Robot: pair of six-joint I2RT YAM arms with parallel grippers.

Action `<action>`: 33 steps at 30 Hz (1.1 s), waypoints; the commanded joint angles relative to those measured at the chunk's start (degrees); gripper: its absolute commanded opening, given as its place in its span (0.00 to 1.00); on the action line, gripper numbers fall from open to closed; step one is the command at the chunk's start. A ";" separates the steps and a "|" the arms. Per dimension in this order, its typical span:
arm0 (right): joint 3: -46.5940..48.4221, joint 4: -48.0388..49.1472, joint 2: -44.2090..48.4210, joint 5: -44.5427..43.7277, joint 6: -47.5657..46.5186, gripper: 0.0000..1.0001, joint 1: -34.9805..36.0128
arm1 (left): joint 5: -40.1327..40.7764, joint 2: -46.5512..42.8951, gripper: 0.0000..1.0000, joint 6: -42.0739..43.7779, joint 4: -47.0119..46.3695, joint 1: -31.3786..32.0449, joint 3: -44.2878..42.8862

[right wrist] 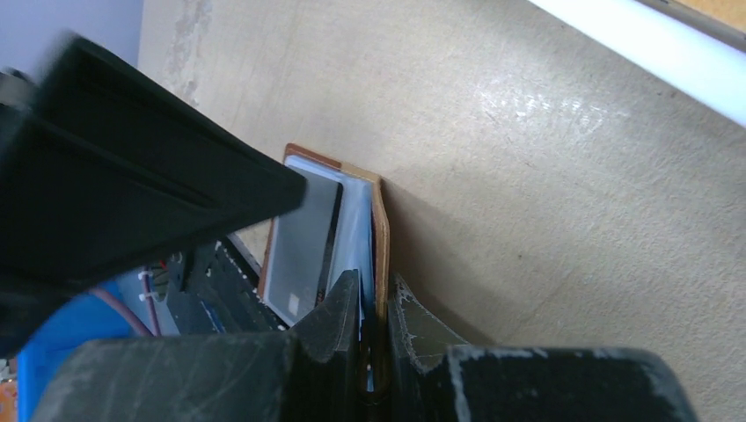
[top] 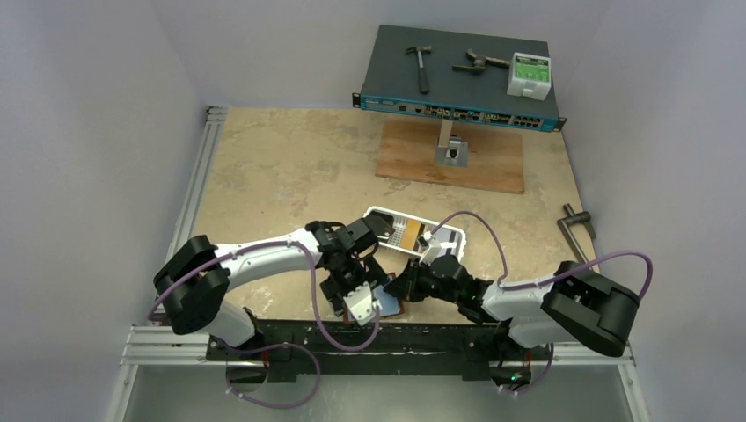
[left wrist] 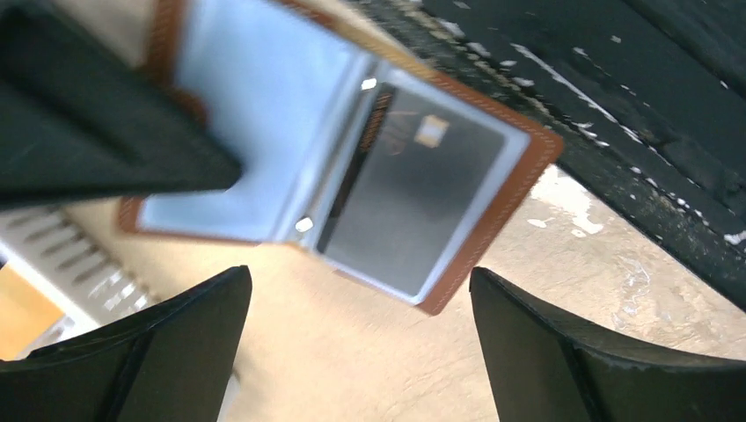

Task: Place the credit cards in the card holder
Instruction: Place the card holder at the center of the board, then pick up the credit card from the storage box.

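**Top view:** The holder (top: 388,304) lies open at the 6 o'clock edge of the table (top: 281,176), between the two claws. The left claw (top: 361,309) hangs at the holder's 9 o'clock side. The right claw (top: 403,288) meets it from 3 o'clock. A white tray (top: 440,236) sits just past the holder toward 12 o'clock, with cards (top: 405,233) in it. At the table's 12 o'clock a switch (top: 457,88) carries a hammer (top: 420,66) and a white box (top: 528,76). A wooden board (top: 475,163) lies just in front of the switch.

**Left wrist:** The holder (left wrist: 519,176) is spread open, showing a brown stitched rim and clear pockets. A dark card (left wrist: 413,202) with a chip sits in the leaf at 3 o'clock. The left claw's fingers (left wrist: 176,352) stand wide apart at 6 o'clock, with nothing between them and clear of the holder. A black finger (left wrist: 106,132) of the right claw lies across the other leaf at 10 o'clock. The tray (left wrist: 53,255) shows at 8 o'clock.

**Right wrist:** The right claw (right wrist: 374,299) is clamped on the holder's brown cover (right wrist: 380,220), its jaws nearly together with the leather between them. The dark card (right wrist: 303,246) sits in its pocket at the claw's 11 o'clock. A blurred black finger (right wrist: 158,193) of the left claw fills 9 o'clock. The tray's white edge (right wrist: 633,40) crosses 1 o'clock.
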State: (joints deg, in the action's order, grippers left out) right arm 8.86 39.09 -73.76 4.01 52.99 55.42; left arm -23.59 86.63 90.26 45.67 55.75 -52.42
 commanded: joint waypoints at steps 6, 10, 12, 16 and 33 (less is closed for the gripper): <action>0.98 -3.62 1.92 -1.96 -0.26 0.17 -0.07 | -5.87 -1.47 0.99 -36.34 8.20 -6.72 -16.41; 1.65 -11.98 9.39 -4.39 -1.09 0.38 0.03 | -5.70 0.25 0.99 -52.25 10.47 -11.68 -23.33; 2.61 -17.77 13.42 -6.07 -1.93 0.47 0.02 | -5.86 0.27 0.99 -56.89 11.69 -13.53 -25.13; 4.96 -27.66 20.09 -8.20 -3.33 0.59 0.03 | -5.78 -1.96 1.00 -64.29 11.21 -14.61 -25.47; 29.71 -53.93 17.99 -21.06 -15.51 0.70 -15.76 | 2.32 15.16 0.87 -74.92 8.40 -17.68 -47.68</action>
State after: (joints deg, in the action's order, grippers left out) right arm 33.87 -10.76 -48.80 -15.35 42.13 43.70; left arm -23.66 98.24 17.39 58.13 38.22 -98.21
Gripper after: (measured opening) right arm 0.692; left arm 0.879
